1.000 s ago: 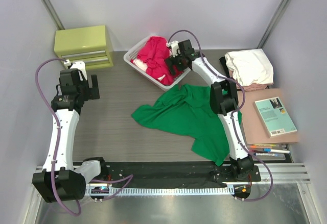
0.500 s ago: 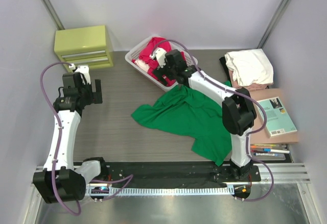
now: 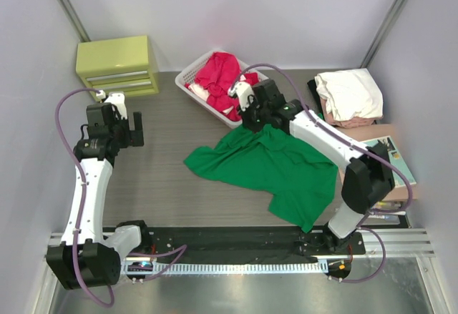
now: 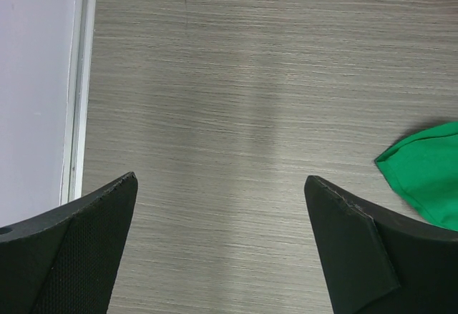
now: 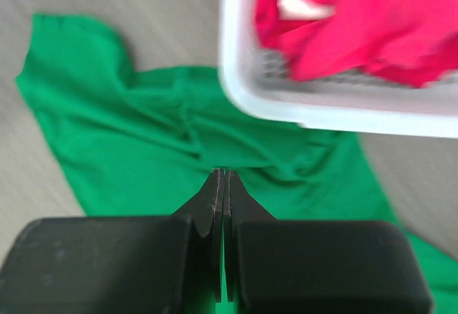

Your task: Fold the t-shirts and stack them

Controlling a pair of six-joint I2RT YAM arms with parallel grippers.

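Note:
A bright green t-shirt (image 3: 275, 167) lies rumpled and spread in the middle of the table; it also shows under the right wrist (image 5: 143, 149) and at the edge of the left wrist view (image 4: 429, 174). Red t-shirts (image 3: 215, 78) fill the white basket (image 3: 187, 72). A white t-shirt (image 3: 351, 91) tops a folded stack at the back right, with pale pink (image 3: 352, 122) beneath. My right gripper (image 3: 249, 116) (image 5: 224, 174) is shut with nothing in it, hovering over the green shirt's far edge just in front of the basket (image 5: 300, 110). My left gripper (image 3: 123, 129) (image 4: 222, 242) hangs open over bare table at the left.
A yellow-green drawer box (image 3: 118, 64) stands at the back left. A teal book (image 3: 398, 158) lies at the right on a brown board, partly behind the right arm. Pens (image 3: 383, 217) lie near the right front. A wall (image 4: 36, 78) borders the table's left edge.
The right gripper pulled back from over the basket toward the green shirt's far edge and closed. The left arm barely moved.

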